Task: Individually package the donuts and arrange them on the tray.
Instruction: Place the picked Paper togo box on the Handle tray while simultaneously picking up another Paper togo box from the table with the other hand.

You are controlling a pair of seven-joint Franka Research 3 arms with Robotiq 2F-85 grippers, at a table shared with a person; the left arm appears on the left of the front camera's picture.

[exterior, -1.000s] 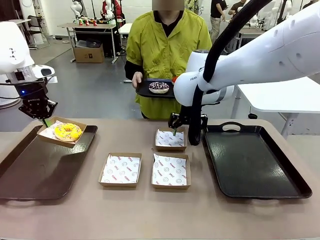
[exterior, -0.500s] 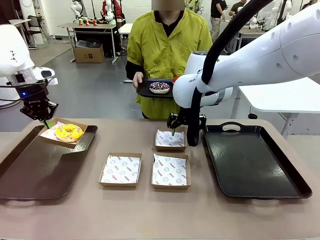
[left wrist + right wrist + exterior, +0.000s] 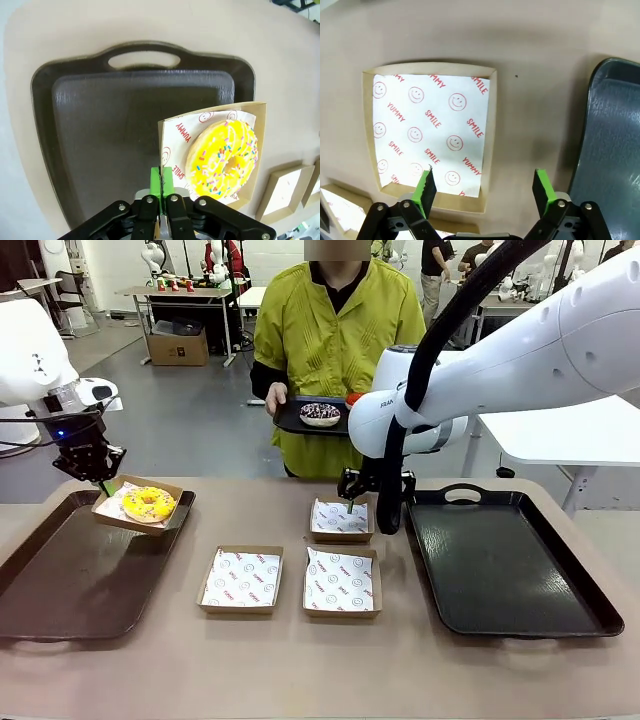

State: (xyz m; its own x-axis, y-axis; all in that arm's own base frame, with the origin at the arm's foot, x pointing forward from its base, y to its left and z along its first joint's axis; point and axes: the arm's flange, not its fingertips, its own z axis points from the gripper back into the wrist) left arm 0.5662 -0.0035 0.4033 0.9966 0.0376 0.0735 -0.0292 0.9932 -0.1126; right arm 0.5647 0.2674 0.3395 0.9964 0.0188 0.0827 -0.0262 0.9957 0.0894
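Front view: our left gripper (image 3: 103, 484) pinches the box (image 3: 114, 505) holding the yellow donut (image 3: 148, 503), above the left tray's (image 3: 70, 580) far corner. Left wrist view: the donut lies right of our pads, bare tray to their left. Right wrist view: our right gripper (image 3: 483, 176) is spread above an empty box (image 3: 432, 125).

The right hand (image 3: 483, 176) hangs over the table (image 3: 535, 40) with its two green-padded fingers (image 3: 426, 186) spread wide apart. Ahead of one finger lies a shallow cardboard box (image 3: 491, 125), lined with white paper (image 3: 427, 120) printed in red with smiley faces and the words YUMMY and SMILE. That fingertip stands over the box's near edge. The other fingertip stands over bare table, outside the box's side wall. Past that finger the rim of a dark tray (image 3: 615, 150) curves in. On the far side of the first finger, the corner of a second lined box (image 3: 335, 210) shows.
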